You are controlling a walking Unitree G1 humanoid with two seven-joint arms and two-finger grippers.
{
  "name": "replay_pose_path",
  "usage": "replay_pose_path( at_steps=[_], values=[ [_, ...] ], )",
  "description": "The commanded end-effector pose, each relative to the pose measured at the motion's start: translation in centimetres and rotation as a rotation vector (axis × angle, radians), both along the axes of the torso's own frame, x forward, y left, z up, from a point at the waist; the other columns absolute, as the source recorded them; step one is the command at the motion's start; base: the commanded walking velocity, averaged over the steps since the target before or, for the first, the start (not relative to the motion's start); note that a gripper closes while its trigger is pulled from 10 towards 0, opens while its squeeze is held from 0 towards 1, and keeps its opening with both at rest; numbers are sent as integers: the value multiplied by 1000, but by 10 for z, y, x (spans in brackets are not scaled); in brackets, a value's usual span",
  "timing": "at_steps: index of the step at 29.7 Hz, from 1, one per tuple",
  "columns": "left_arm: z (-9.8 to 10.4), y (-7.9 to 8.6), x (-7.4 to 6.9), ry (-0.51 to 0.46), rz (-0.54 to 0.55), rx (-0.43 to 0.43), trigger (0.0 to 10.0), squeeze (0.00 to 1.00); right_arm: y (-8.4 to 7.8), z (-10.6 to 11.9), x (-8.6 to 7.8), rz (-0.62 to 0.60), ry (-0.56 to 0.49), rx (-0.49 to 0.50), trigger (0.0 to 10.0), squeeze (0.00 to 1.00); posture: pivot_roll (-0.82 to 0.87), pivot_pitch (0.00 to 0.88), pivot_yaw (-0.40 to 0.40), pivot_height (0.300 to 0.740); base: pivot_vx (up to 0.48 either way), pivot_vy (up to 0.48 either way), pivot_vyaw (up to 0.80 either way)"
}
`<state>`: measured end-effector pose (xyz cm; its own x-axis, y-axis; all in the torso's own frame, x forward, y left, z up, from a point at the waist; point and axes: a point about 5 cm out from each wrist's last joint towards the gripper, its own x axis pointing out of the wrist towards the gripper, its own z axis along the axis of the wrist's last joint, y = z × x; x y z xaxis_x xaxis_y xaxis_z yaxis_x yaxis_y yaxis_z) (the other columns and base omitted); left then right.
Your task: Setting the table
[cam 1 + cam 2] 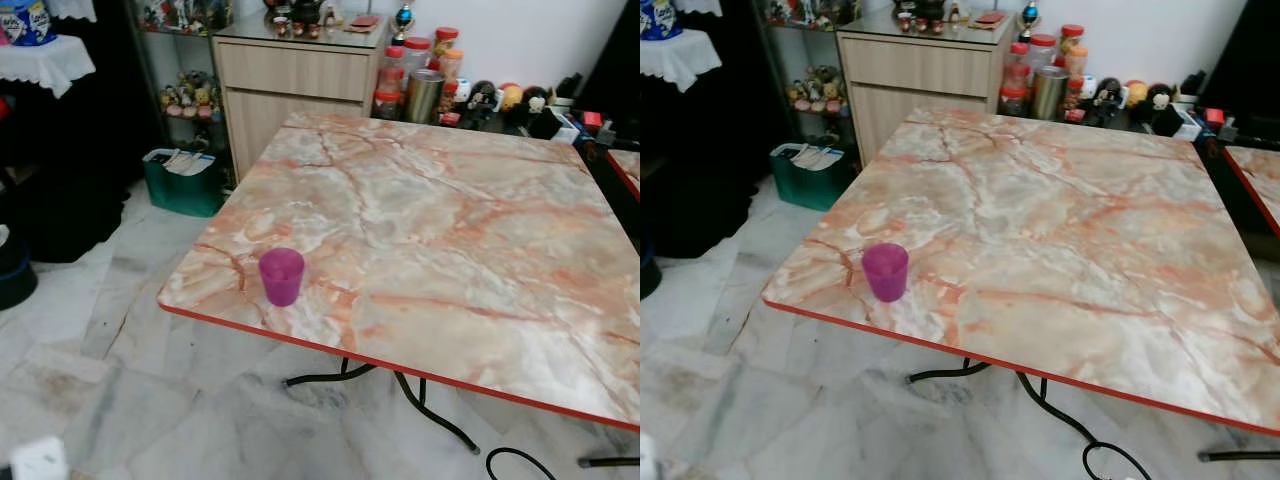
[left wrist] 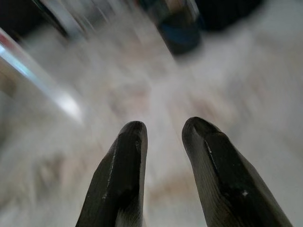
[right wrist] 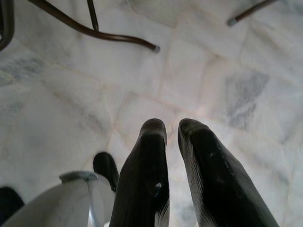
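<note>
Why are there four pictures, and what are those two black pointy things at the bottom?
A walking robot took all four at once. The two top pictures come from the two eyes in its head. They look down at a marble-patterned table with a red edge. One purple cup stands near the table's left front corner. Behind the table are a wooden cabinet and some jars.

The other two pictures come from cameras on the robot's wrists. The black pointy things are its fingers. The left hand is open, with a blurry floor beyond it. The right hand has its fingers nearly together above the tiled floor. Both hold nothing.
</note>
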<state>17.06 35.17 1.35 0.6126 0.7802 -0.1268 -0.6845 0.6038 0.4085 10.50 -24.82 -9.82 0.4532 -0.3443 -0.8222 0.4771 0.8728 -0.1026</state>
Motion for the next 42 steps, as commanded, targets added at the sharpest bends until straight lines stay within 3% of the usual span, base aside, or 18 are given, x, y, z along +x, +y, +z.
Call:
replay_pose_path(
  at_steps=[1, 3, 6, 7, 9, 10, 14, 17, 23, 26, 31, 32, 33, 42],
  values=[
    [16, 1, 13, -69, -2, 63, 10000, 0, -3, 2, 4, 4, -5, -12, 10000, 0, 192, 0, -59, 736, 0, 0, 0],
    [33, 2, 27, -144, 2, 93, 10000, 0, -5, 3, 7, 5, -12, -15, 10000, 0, 184, 0, -60, 736, 0, 0, 0],
    [34, 1, 28, -150, 7, 99, 10000, 0, -5, 3, 7, 4, -13, -15, 10000, 0, 184, 0, -60, 736, 0, 0, 0],
    [66, -23, 73, -269, -221, 102, 10000, 0, -7, 5, 11, 1, -21, -20, 10000, 0, 179, 0, -62, 736, 0, 0, 0],
    [88, -52, 106, -327, -442, 89, 10000, 0, -7, 6, 12, -1, -25, -23, 10000, 0, 177, 0, -62, 736, 0, 0, 0],
    [99, -76, 123, -338, -593, 77, 10000, 0, -7, 6, 12, -2, -25, -23, 10000, 0, 177, 0, -62, 736, 0, 0, 0],
    [125, -125, 149, -399, -828, 11, 10000, 0, -6, 5, 10, -6, -22, -21, 10000, 0, 156, 0, -47, 736, 0, 0, 0],
    [136, -145, 156, -427, -901, -17, 10000, 0, -4, 4, 9, -18, -23, -18, 10000, 0, 136, 0, -31, 736, 0, 0, 0],
    [142, -163, 159, -398, -1021, -65, 10000, 0, -3, 2, 2, -44, -20, -15, 10000, 0, 123, 0, -14, 736, 0, 0, 0],
    [138, -182, 160, -352, -1137, -240, 10000, 0, -2, 1, -1, -52, -12, -14, 10000, 0, 121, 0, -9, 736, 0, 0, 0],
    [136, -190, 163, -279, -1165, -299, 10000, 0, -1, 0, -2, -53, -11, -14, 10000, 0, 124, 0, -6, 736, 0, 0, 0],
    [137, -192, 164, -270, -1171, -314, 10000, 161, -1, 0, -2, -53, -10, -14, 10000, 0, 126, 0, -7, 736, 0, 0, 0],
    [139, -196, 166, -273, -1180, -339, 10000, 1000, 0, 0, -2, -53, -11, -14, 10000, 0, 131, 0, -7, 736, 0, 0, 0],
    [139, -216, 177, -179, -1231, -404, 10000, 1000, 2, 1, 3, -40, -24, -11, 10000, 0, 130, 0, -9, 736, 0, 0, 0]
  ],
)
